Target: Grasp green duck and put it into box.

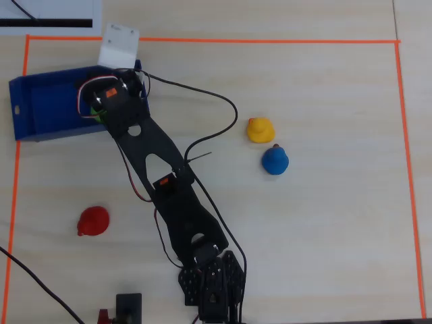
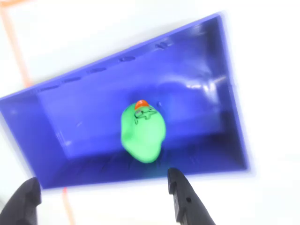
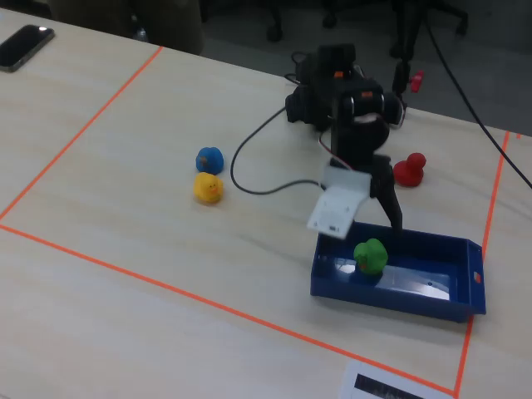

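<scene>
Lime-green against the dark blue floor, the green duck (image 2: 143, 133) lies inside the box (image 2: 84, 129) in the wrist view, its orange beak turned toward the far wall, and we see nothing touching it. Below it in that view our gripper (image 2: 105, 199) hangs with its two black fingers (image 2: 185, 199) spread wide apart, one at the lower left corner of the picture and one at the bottom a little right of centre, nothing between them. From the fixed view the duck (image 3: 371, 254) sits a little left of the middle of the box (image 3: 391, 295), clear of the end wall, while the gripper (image 3: 370, 220) stands just above it, a white plate on one side and a black finger on the other. In the overhead view the arm (image 1: 158, 172) reaches diagonally across the table (image 1: 324, 236) and its head covers the right end of the box (image 1: 47, 101); only a sliver of green shows there. We also see a yellow duck (image 1: 260, 129) and a blue duck (image 1: 275, 160) close together well to the right, and a red duck (image 1: 93, 221) alone near the left tape line (image 1: 15, 189).
</scene>
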`<act>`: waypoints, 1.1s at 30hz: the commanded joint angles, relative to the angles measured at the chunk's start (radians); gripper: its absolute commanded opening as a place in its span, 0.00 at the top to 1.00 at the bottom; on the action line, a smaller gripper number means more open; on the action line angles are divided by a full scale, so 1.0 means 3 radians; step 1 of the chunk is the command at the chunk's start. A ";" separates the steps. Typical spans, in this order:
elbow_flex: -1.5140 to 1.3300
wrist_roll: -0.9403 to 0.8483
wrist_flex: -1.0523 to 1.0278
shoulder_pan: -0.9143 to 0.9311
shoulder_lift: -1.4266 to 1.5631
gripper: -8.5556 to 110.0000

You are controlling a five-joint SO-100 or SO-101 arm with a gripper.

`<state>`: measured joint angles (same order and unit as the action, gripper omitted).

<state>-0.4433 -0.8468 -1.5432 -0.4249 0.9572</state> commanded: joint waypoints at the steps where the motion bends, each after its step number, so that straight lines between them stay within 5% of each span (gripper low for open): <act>1: -0.0890 -0.0082 0.0174 0.0256 0.1636 0.91; 12: -0.5885 -0.1110 0.2004 0.1150 0.5901 0.93; 16: -0.7210 -0.1324 0.2091 0.1365 0.7179 0.93; 25: -0.8805 -0.1529 0.1943 0.1611 0.7844 0.93; 30: -0.8892 -0.1652 0.0864 0.1391 0.7849 0.93; 33: -0.8892 -0.1606 0.0772 0.1488 0.7849 0.92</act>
<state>-3.1170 -1.3407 -1.2364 0.0000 3.3195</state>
